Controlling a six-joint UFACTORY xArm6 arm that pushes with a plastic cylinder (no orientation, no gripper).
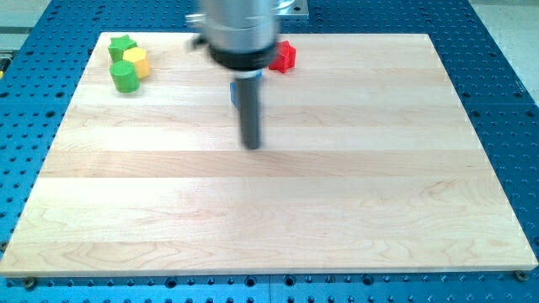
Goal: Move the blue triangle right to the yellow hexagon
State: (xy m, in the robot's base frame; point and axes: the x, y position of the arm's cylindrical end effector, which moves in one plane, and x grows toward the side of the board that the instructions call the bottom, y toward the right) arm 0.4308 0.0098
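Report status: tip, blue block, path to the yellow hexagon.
My tip on the near side of the blue block, which is mostly hidden behind the rod. Yellow hexagon far view's left, flanked by green star and green cylinder. Nothing between.

A: Board [269, 210]: pale wood, light grain in lengthwise bands. Surround: blue perforated plate [514, 76].

B: Blocks?

A: Green star [122, 45], yellow hexagon [137, 61], green cylinder [124, 77], all at the view's top left. Red block [285, 56] (shape unclear). A sliver of blue block [235, 93] shows beside the rod.

B: Rod?

A: Dark grey down to the tip [252, 145]; housing above silver-grey, blurred.
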